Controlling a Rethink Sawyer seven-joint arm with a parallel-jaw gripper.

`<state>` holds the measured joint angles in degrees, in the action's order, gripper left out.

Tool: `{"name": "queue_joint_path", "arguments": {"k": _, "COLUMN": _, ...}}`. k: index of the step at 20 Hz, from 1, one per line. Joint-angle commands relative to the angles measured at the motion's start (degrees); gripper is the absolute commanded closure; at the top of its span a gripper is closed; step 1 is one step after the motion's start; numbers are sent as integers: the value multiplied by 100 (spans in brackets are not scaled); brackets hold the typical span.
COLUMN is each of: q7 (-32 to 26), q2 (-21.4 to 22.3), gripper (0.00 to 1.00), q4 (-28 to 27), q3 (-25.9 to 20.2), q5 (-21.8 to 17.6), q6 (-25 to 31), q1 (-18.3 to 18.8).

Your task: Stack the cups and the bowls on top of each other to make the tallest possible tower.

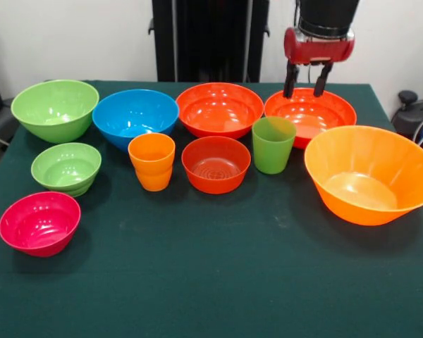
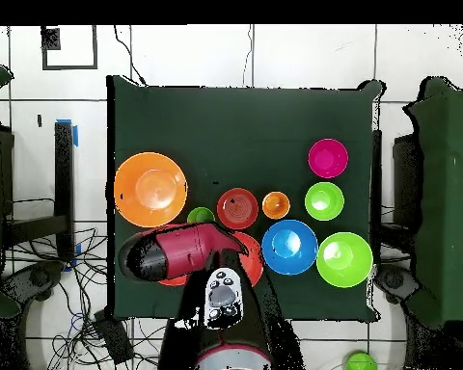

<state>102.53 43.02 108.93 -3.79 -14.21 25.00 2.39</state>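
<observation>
The claw (image 1: 306,82) hangs with its 2 dark fingers (image 1: 290,79) spread apart and pinching nothing, tips pointing down over the far rim of a red-orange bowl (image 1: 310,113) that sits directly beneath it on the green worktop (image 1: 218,274). In the front view, a second red-orange bowl (image 1: 220,109) of much the same size sits just left of the claw, its rim close to the first bowl's, and further left in that back row come the blue bowl (image 1: 135,117) and the large green bowl (image 1: 55,109). In front of the claw, nearer the camera, the translucent green cup (image 1: 273,144) stands upright just beside the bowl under the claw. Left of that cup, the small red-orange bowl (image 1: 216,163) and the orange cup (image 1: 151,161) stand in a row, each apart from its neighbour. The largest orange bowl (image 1: 370,174) rests to the right of the claw and nearer the camera, its rim tilted slightly. Well away to the left, the small green bowl (image 1: 66,167) and the pink bowl (image 1: 39,222) sit near the worktop's edge. No tower is built: every cup and bowl rests singly on the worktop. From overhead, the red arm (image 2: 177,252) covers most of the 2 red-orange bowls.
</observation>
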Motion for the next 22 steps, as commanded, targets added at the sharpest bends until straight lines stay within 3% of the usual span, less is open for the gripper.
{"name": "queue_joint_path", "arguments": {"k": 1, "q7": -277, "q2": 469, "gripper": 0, "q4": 304, "q3": -744, "q5": 78, "q6": 1022, "q1": 87}}
{"name": "queue_joint_path", "arguments": {"k": 5, "q7": -411, "q2": 606, "gripper": 0, "q4": 63, "q3": -917, "q5": 199, "q6": 1548, "q1": 180}}
{"name": "queue_joint_path", "arguments": {"k": 9, "q7": -531, "q2": -260, "gripper": 0, "q4": -233, "q3": -1069, "q5": -324, "q6": 571, "q1": 298}}
{"name": "queue_joint_path", "arguments": {"k": 13, "q7": -718, "q2": -878, "gripper": 0, "q4": -787, "q3": -1106, "q5": -568, "q6": 571, "q1": 354}}
{"name": "queue_joint_path", "arguments": {"k": 17, "q7": -878, "q2": -1141, "gripper": 0, "q4": -1083, "q3": -1114, "q5": -825, "q6": 789, "q1": 415}}
{"name": "queue_joint_path", "arguments": {"k": 22, "q7": -830, "q2": -1611, "gripper": 0, "q4": -1377, "q3": -1188, "q5": -1101, "q6": 530, "q1": 480}}
